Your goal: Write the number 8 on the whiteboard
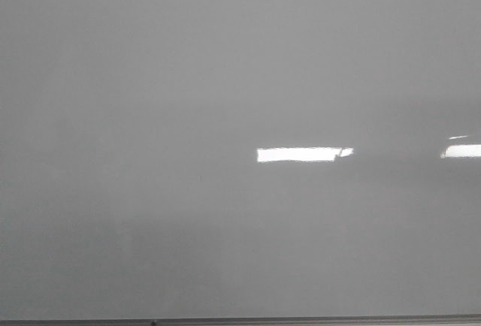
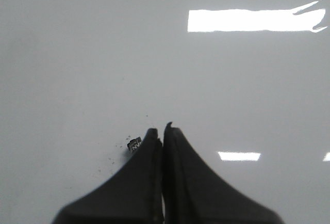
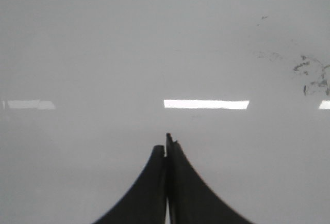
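The whiteboard (image 1: 150,116) is a glossy pale grey board that fills the front view, and no number 8 shows on it in any view. Neither gripper shows in the front view. In the left wrist view my left gripper (image 2: 163,129) is shut, its dark fingers pressed together over the whiteboard (image 2: 77,53) with nothing seen between them. A small dark piece with white lettering (image 2: 134,144) peeks out beside one finger. In the right wrist view my right gripper (image 3: 166,144) is shut and empty over the whiteboard (image 3: 77,43).
Bright rectangular glare patches (image 1: 299,154) lie on the board. A thin grey bottom edge (image 1: 240,321) runs along the board's near side. Faint dark ink smudges (image 3: 312,74) mark the board in the right wrist view, and small dark specks (image 2: 114,158) lie by the left fingers.
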Available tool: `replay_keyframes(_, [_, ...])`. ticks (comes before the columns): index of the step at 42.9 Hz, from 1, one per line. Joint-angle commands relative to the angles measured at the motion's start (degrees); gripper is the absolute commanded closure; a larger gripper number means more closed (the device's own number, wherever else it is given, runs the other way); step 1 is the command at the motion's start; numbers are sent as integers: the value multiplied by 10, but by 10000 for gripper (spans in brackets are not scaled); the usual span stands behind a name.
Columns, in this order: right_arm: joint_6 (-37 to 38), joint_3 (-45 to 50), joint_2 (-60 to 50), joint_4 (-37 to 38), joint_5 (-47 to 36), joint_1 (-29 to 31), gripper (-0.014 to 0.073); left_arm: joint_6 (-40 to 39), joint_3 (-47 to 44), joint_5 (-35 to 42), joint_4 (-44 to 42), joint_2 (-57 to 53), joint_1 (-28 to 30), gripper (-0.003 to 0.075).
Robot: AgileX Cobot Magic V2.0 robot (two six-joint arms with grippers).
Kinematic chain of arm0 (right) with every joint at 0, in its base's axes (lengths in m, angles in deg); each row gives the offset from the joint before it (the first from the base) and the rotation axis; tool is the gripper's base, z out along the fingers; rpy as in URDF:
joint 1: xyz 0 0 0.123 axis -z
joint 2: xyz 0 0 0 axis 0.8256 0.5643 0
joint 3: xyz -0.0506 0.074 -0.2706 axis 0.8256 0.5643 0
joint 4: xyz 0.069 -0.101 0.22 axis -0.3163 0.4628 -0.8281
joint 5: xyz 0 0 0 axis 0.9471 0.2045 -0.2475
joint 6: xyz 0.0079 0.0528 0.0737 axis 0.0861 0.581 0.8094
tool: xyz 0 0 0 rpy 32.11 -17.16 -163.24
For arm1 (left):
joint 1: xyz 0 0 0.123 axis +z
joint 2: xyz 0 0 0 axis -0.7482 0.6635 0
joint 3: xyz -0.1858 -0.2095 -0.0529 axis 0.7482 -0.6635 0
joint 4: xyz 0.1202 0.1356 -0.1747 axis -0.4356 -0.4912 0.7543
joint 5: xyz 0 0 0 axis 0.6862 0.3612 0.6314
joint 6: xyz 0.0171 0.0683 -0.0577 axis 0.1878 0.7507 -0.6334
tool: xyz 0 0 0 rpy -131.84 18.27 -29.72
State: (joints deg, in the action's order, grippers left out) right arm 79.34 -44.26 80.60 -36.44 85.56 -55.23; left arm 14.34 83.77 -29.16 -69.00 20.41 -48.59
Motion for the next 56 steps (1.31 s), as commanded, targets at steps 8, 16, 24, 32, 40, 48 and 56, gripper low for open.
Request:
replay_keyframes(8, [-4, -100, 153, -3, -8, 0, 654, -6, 93, -46, 6, 167, -4, 741])
replay_keyframes(16, [-4, -105, 189, -3, -16, 0, 609, -6, 97, -25, 7, 218, -4, 729])
replay_keyframes(24, [-4, -105, 189, -3, -19, 0, 228, -6, 97, -25, 11, 218, -4, 389])
replay_keyframes(32, [-4, -105, 189, -3, -19, 0, 0, -6, 97, -19, 11, 218, -4, 90])
replay_keyframes(40, [-4, -105, 189, -3, -19, 0, 1, -6, 98, -13, 52, 253, -4, 106])
replay_keyframes(48, [-4, -105, 189, -3, -19, 0, 1, -6, 133, -21, 118, 424, -4, 106])
replay_keyframes(56, [-4, -105, 189, -3, -19, 0, 1, -12, 176, 38, 126, 590, 9, 140])
